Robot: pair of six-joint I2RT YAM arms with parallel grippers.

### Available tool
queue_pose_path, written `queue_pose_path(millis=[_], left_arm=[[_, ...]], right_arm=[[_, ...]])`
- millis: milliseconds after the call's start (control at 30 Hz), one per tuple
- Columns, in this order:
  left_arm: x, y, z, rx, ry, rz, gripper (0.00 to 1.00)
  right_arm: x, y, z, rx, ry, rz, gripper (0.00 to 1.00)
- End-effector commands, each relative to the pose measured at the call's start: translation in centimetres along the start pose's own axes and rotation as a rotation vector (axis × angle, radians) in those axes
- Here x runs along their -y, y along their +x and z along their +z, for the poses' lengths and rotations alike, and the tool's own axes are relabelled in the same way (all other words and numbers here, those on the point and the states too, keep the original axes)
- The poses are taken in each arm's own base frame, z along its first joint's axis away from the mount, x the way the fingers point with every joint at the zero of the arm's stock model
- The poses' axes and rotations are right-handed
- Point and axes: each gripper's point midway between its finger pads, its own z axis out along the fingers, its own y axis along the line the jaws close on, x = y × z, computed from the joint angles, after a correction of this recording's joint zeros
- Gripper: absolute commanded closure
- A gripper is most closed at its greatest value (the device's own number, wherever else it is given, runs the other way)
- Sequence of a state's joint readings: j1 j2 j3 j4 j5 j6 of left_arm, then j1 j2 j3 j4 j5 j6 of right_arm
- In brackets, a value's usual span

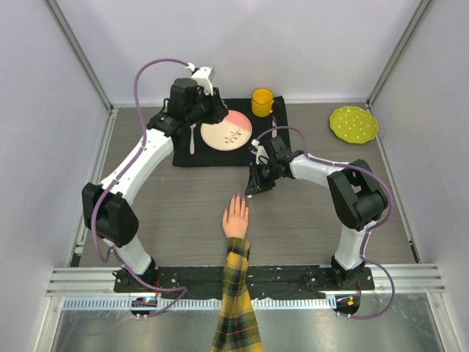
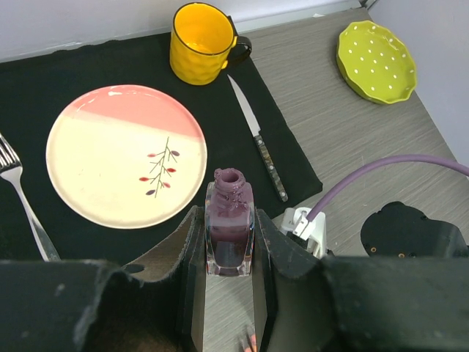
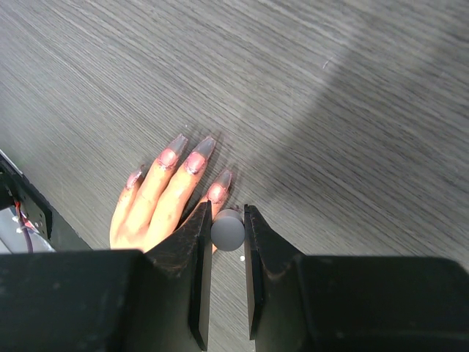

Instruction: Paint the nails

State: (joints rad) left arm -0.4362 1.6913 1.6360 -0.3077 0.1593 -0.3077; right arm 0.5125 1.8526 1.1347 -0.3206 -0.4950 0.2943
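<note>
The nails (image 3: 192, 158) tip a person's hand (image 1: 236, 218) lying flat on the tabletop (image 3: 330, 110), just ahead of the right claw (image 3: 228, 211). That claw is pinched narrowly on a small round cap (image 3: 228, 230). The left claw (image 2: 229, 217), well apart, is clamped on an uncapped purple polish bottle (image 2: 230, 246).

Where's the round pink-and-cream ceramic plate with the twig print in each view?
Top external: pink-and-cream plate at centre-back, on the black mat.
Left wrist: plate upper left, same mat.
Right wrist: not in it.
Shared landmark: grey wood-grain tabletop, in all three; yellow mug in the first two.
</note>
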Motion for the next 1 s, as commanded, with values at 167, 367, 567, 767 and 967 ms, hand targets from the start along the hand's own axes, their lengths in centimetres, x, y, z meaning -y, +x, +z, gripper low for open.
queue_pose_path(millis=[167,367,567,767,967], left_arm=[[0.82,-2.81,-0.26,0.068,0.039,0.002,1.0],[0.7,-2.81,-0.24,0.066,0.039,0.002,1.0],[0.55,-2.73,-0.15,0.063,0.039,0.001,1.0],[0.46,-2.81,-0.13,0.065,0.039,-0.001,1.0],[0.5,-2.84,-0.26,0.066,0.04,-0.003,1.0]], right_arm=[[-0.76,-1.72,-0.16,0.032,-0.022,-0.01,0.99],[-0.59,-1.74,-0.06,0.028,-0.021,-0.001,0.99],[-0.8,-1.94,-0.22,0.034,-0.03,-0.008,0.99],[-1.05,-2.07,-0.63,0.046,-0.033,-0.013,0.99],[-1.19,-2.06,-0.86,0.051,-0.034,-0.013,0.99]])
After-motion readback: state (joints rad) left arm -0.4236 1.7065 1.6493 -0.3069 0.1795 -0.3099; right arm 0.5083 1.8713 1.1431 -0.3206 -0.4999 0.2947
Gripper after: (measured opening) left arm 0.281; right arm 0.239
